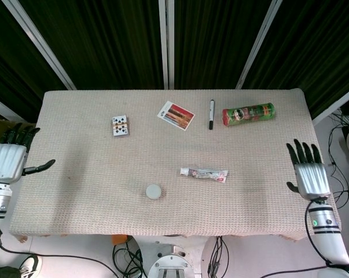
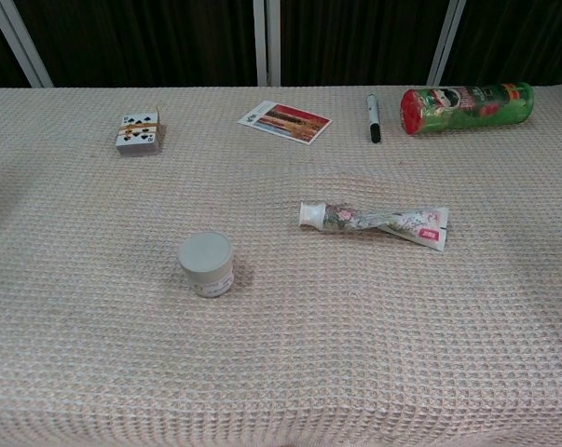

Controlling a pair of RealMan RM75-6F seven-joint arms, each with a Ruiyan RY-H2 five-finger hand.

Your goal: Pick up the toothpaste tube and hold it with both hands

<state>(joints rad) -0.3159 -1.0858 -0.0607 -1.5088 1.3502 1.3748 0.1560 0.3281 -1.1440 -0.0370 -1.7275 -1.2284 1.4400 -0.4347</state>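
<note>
Currently the toothpaste tube point(image 1: 204, 172) is laid flat near the table's point(image 1: 76, 185) middle, untouched; the left hand point(image 1: 6, 162) and right hand point(image 1: 307, 174) are held off its opposite edges, fingers spread, nothing grasped

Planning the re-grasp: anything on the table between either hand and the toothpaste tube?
Nothing visible. The toothpaste tube lies flat mid-table with bare cloth toward the right hand at the right edge. Toward the left hand, the small white jar sits slightly nearer the front, off the direct line.
</note>
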